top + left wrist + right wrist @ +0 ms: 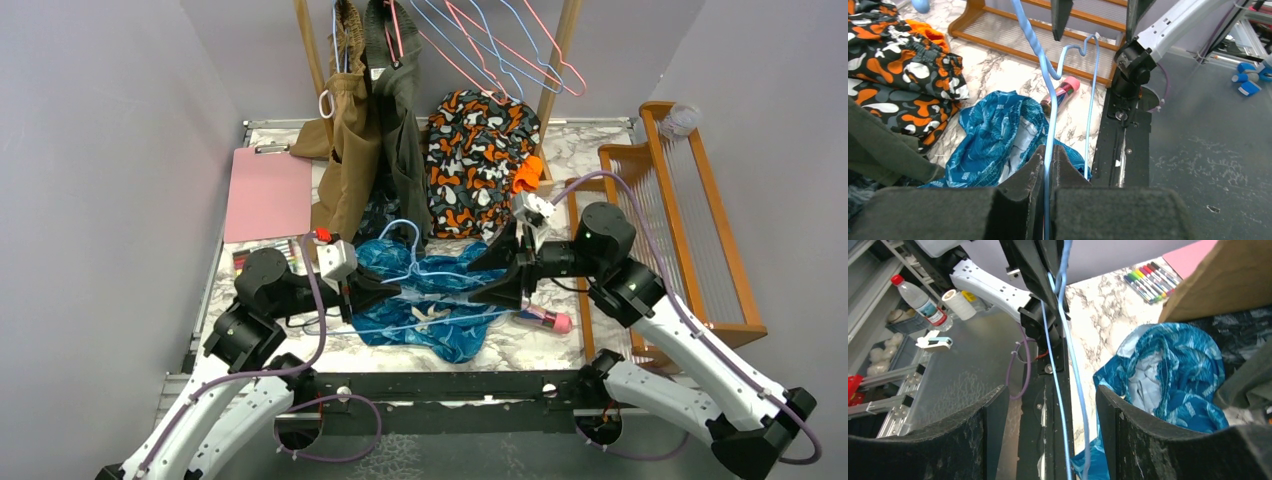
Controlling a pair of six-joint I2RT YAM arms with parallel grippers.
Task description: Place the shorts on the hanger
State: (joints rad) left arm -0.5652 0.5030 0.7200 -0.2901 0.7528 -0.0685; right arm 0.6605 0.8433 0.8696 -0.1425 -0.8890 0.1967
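Note:
The shorts [440,318] lie crumpled on the marble table between my arms, cream drawstring bow up. They also show in the left wrist view [993,135] and the right wrist view [1173,365]. The light-blue hanger [412,262] is held over them, hook toward the back. My left gripper [390,288] is shut on one hanger wire [1050,100], pinched between the pads [1049,155]. My right gripper [476,285] is open at the hanger's other end. Two hanger wires [1060,405] run between its spread fingers [1118,420] without touching them.
An orange, black and white garment [480,160] lies behind the shorts. Tan [350,160] and olive [400,110] garments and pink hangers [560,60] hang at the back. A wooden rack [670,210] stands right. A pink clipboard [268,190], markers [262,258] and a pink bottle [548,320] lie on the table.

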